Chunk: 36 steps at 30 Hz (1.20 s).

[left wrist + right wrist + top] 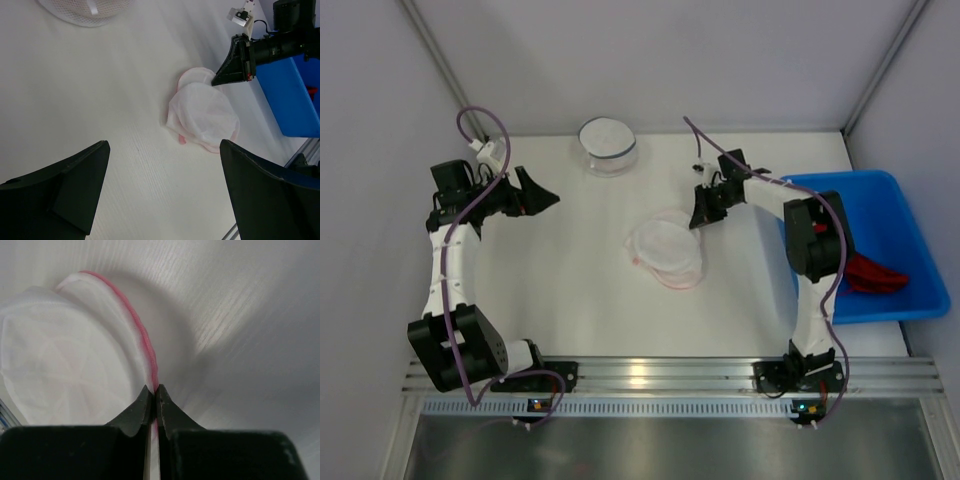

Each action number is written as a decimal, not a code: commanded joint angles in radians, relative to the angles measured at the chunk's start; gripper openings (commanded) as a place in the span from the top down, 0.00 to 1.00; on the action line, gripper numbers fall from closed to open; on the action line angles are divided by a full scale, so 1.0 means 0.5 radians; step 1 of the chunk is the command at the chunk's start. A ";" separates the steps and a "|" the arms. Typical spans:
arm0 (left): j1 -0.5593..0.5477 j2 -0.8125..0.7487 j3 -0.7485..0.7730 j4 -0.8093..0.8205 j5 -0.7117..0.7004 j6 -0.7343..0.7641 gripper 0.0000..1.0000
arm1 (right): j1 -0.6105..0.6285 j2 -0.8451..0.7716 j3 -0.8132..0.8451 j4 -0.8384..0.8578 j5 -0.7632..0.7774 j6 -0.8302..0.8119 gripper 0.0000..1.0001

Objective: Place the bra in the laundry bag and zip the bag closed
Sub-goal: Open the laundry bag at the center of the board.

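A white mesh laundry bag (665,250) with a pink zipper edge lies flat mid-table; it shows too in the left wrist view (202,117). My right gripper (701,214) is at the bag's far right rim. In the right wrist view that gripper (155,390) is shut on the pink edge (137,327) of the bag (65,355). A red garment (875,272), seemingly the bra, lies in the blue bin (920,250). My left gripper (545,197) hovers open at the far left, its fingers wide apart over bare table (164,145), well away from the bag.
A second round white mesh pouch (608,145) with a blue band sits at the back of the table. The blue bin (290,100) stands along the right side. White walls enclose the table at the back and on both sides.
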 commanded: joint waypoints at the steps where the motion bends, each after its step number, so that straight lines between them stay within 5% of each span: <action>1: -0.004 -0.039 0.009 0.092 0.018 0.003 0.03 | -0.054 -0.214 0.025 0.074 -0.096 0.002 1.00; 9: -0.007 -0.014 0.021 0.092 0.003 0.012 0.03 | -0.033 -0.757 0.089 0.071 0.188 -0.049 1.00; 15: -0.007 0.016 0.049 0.092 -0.003 0.000 0.03 | 0.341 -0.890 0.001 0.019 0.753 -0.323 1.00; 21: -0.010 -0.017 0.031 0.092 0.000 0.009 0.03 | 0.577 -0.850 -0.079 0.044 0.748 -0.231 1.00; 32: -0.019 -0.054 -0.126 0.092 0.073 0.006 0.09 | 0.626 -0.887 0.031 0.126 0.674 -0.246 1.00; 36: -0.038 -0.048 -0.150 0.088 0.089 0.000 0.14 | 0.648 -0.874 0.102 0.133 0.867 -0.209 1.00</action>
